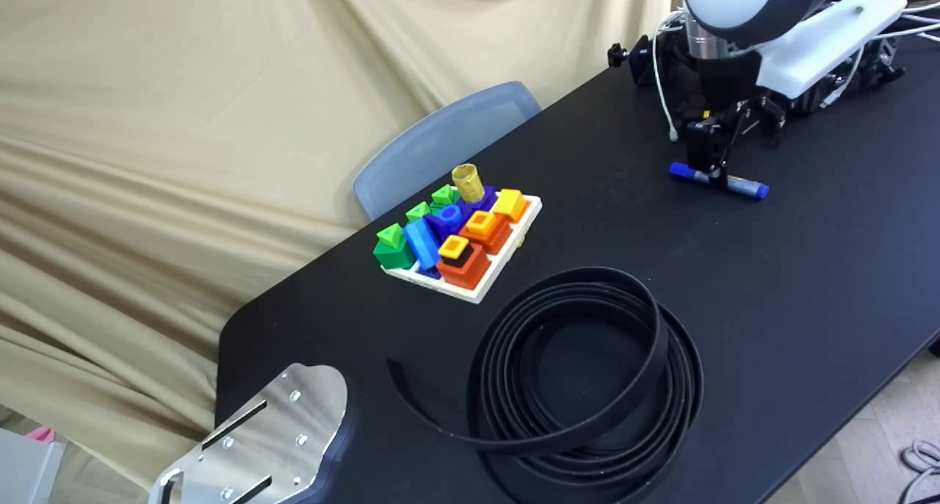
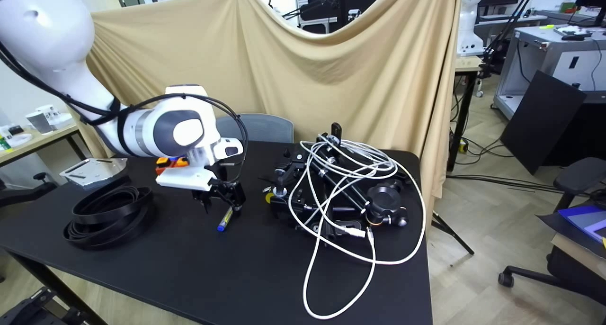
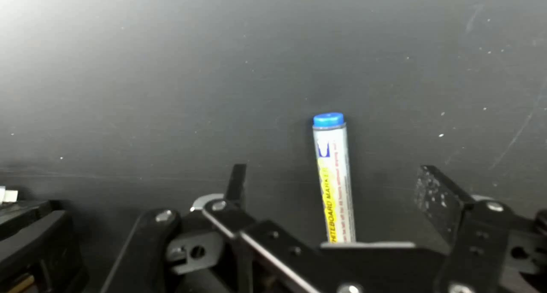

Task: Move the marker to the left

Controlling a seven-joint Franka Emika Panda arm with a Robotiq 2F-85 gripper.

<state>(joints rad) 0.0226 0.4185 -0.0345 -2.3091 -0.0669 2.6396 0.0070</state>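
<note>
Low over the table (image 2: 265,273), gripper (image 3: 336,183) downturned on bent arm (image 2: 147,130), fingers (image 3: 440,201) wide apart, marker (image 3: 334,186) ungripped between.

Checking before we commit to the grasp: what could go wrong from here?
The jaws stand open either side of the marker, which looks round: uneven closing might roll it. It lies flat, so the jaws may scrape the table. Loose white cable lies nearby; a swing that way could snag it.

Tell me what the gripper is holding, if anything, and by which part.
Nothing is held. In the wrist view the gripper stands open, and the marker lies between its fingers with a visible gap on either side.
</note>
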